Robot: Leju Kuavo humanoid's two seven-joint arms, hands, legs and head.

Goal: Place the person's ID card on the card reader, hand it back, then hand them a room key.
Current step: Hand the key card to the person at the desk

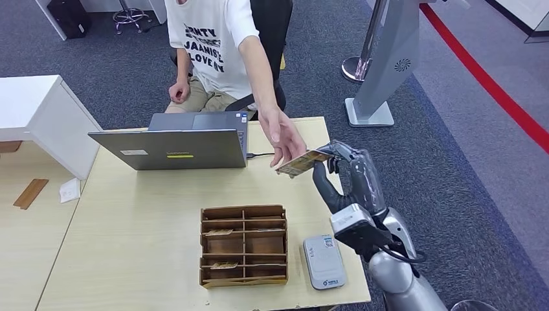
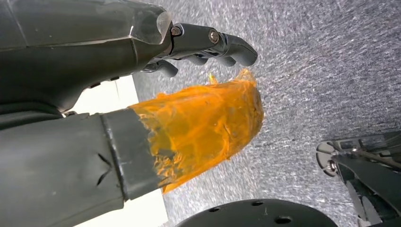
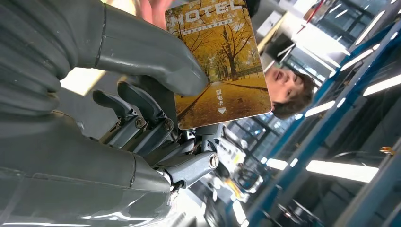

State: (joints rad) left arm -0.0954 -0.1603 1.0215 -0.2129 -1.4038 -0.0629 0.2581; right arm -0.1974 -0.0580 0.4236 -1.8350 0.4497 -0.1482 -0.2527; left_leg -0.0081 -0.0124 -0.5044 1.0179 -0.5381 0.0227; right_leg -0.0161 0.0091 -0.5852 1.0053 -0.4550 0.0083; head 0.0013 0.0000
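My right hand (image 1: 349,178) is raised above the table's right side and pinches a yellow hotel room key card (image 1: 303,163) between thumb and fingers. The right wrist view shows the same key card (image 3: 220,61), printed with autumn trees, under my thumb (image 3: 142,49). A person's hand (image 1: 285,137) reaches across the table and touches the card's far end. The grey card reader (image 1: 324,260) lies flat near the table's front edge, nothing on it. My left hand (image 2: 203,45) hangs over grey carpet, fingers curled, its thumb wrapped in orange tape.
A wooden compartment box (image 1: 244,245) holding a few cards sits left of the reader. A grey laptop (image 1: 175,146) stands at the far side before the seated person (image 1: 213,45). A white cabinet (image 1: 39,116) is left; a grey stand (image 1: 382,71) is right.
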